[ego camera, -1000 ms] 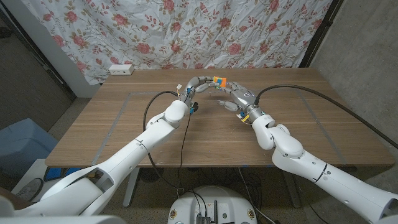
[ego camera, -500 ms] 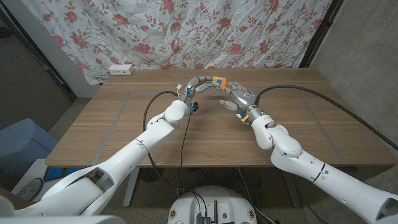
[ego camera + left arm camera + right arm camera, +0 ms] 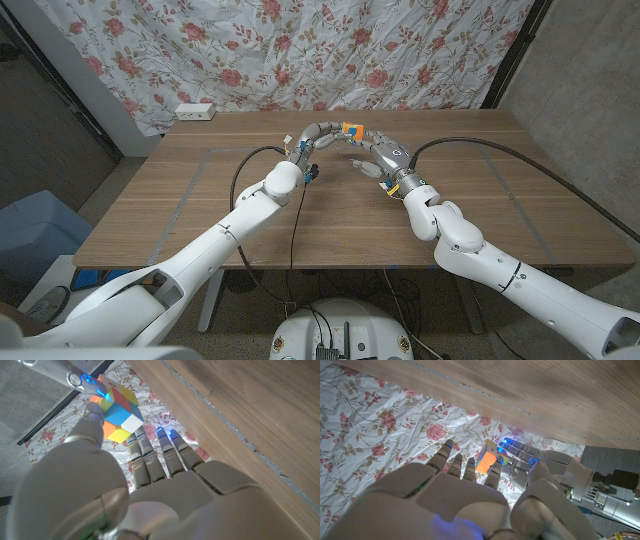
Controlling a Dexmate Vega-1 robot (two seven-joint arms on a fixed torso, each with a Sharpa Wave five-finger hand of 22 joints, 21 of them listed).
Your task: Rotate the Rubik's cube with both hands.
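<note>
Both hands meet above the far middle of the brown wooden table (image 3: 180, 200), towards its back edge, with the small multicoloured Rubik's cube (image 3: 350, 130) held between the left hand's fingertips and lifted off the wood. From the head view much of the cube is covered by fingers, so only an orange and a blue patch show and the exact contact spots are hard to make out. Robot's left hand (image 3: 318, 137) reaches in from the left, its fingers curved round the cube; in the left wrist view its thumb lies against the cube's side, whose orange, blue, white, yellow and green tiles show, while the other fingers stretch beside it. Robot's right hand (image 3: 385, 155) comes from the right, and in the right wrist view its open fingers (image 3: 492, 476) are beside the cube with the left hand's fingers holding it. A floral fabric backdrop (image 3: 300, 50) hangs behind the table, and a white power strip (image 3: 194, 112) lies at the table's back left corner
</note>
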